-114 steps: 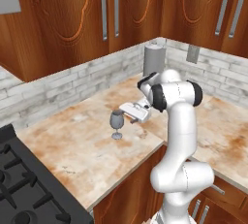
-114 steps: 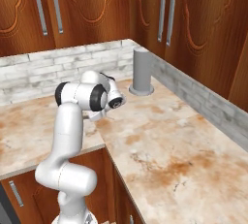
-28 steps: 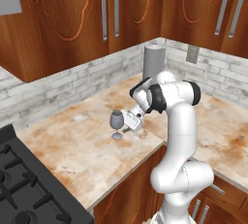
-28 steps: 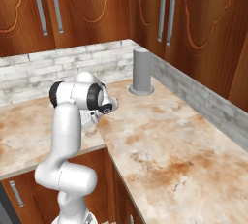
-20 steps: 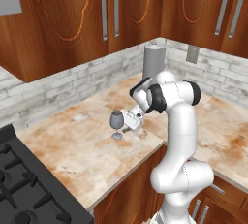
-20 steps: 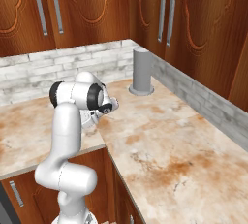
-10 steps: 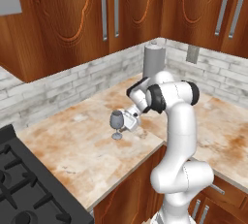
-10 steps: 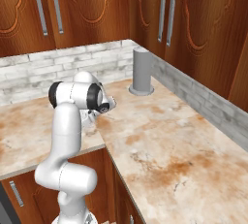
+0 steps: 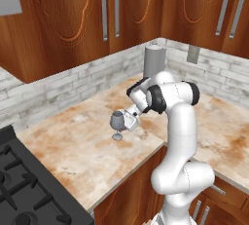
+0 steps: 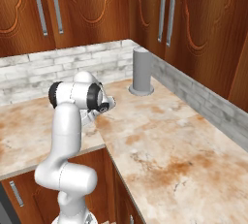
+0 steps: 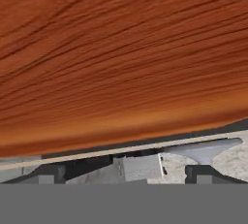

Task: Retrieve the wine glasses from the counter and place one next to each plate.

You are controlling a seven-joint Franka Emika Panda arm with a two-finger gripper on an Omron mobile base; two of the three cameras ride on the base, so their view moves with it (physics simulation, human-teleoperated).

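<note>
Mottled beige-and-rust stone forms the corner surface (image 9: 87,141), backed by whitish brick and reddish-brown cabinets.

Left base view: one of the wine glasses (image 9: 116,123) stands upright on the surface around the middle of its depth, foot flat on the stone. The gripper (image 9: 127,121) sits level with the bowl, its white hand just beside the glass on the arm's side. Whether the fingers touch or enclose the bowl cannot be told; they are too small and partly masked by the hand. A tall grey cylinder (image 9: 154,62) stands in the corner behind the arm, and a black stove (image 9: 24,190) occupies the lower left.

Right base view: the arm's elbow and wrist cover the hand, so the glass and the fingers are hidden. The grey cylinder (image 10: 142,72) stands well apart from the arm.

Hand view: cabinet wood grain (image 11: 121,58) dominates, with a grey rounded shape, probably the glass foot (image 11: 206,149), low at the right. The fingers are wide apart.

Compared with the picture from several seconds ago, the hand has dropped from above the glass rim to bowl height and closed in on it; over the last second the change is slight. The glass has not shifted. Judgement: the approach is nearly complete, the grasp not confirmed. No plates are visible, so delivery lies wholly ahead.
</note>
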